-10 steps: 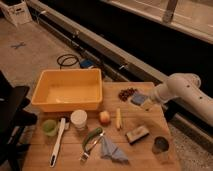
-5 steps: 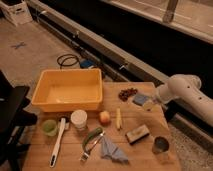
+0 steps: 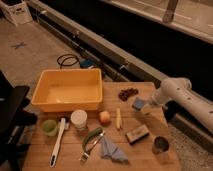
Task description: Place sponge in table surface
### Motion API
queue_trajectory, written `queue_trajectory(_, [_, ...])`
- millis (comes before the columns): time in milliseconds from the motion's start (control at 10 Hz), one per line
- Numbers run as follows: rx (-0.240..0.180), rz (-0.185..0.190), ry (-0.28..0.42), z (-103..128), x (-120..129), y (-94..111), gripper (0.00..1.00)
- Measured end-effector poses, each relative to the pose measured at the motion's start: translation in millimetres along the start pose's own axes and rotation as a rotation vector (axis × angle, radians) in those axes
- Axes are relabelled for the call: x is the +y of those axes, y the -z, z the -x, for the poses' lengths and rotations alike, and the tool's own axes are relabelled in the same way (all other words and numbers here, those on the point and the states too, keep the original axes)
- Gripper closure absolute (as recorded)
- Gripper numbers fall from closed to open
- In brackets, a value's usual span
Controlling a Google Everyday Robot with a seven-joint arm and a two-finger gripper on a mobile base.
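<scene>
A bluish sponge (image 3: pixel 138 103) is held at the tip of my white arm, just over the right part of the wooden table (image 3: pixel 150 159). My gripper (image 3: pixel 145 106) is just starting to open on the sponge and comes in from the right. The sponge hangs low over bare wood, between the dark cluster (image 3: pixel 128 93) behind it and the tan block (image 3: pixel 137 134) in front.
A yellow bin (image 3: pixel 67 90) fills the table's back left. In front stand a white cup (image 3: pixel 78 119), a green cup (image 3: pixel 49 127), a white brush (image 3: pixel 57 142), an apple (image 3: pixel 104 117), a banana (image 3: pixel 118 119), a green-handled tool (image 3: pixel 91 138), a blue cloth (image 3: pixel 112 150) and a metal cup (image 3: pixel 160 145).
My gripper with the sponge has sunk slightly toward the table. Nothing else has moved.
</scene>
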Motion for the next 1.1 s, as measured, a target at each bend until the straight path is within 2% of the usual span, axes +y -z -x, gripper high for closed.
queue_trajectory(300, [0.042, 0.047, -0.007, -11.5, 1.7, -20.9, 0.55])
queue_trajectory(400, [0.042, 0.057, -0.007, -12.4, 2.0, -21.7, 0.49])
queue_trajectory(1100, [0.044, 0.058, -0.011, -15.4, 2.1, -20.9, 0.46])
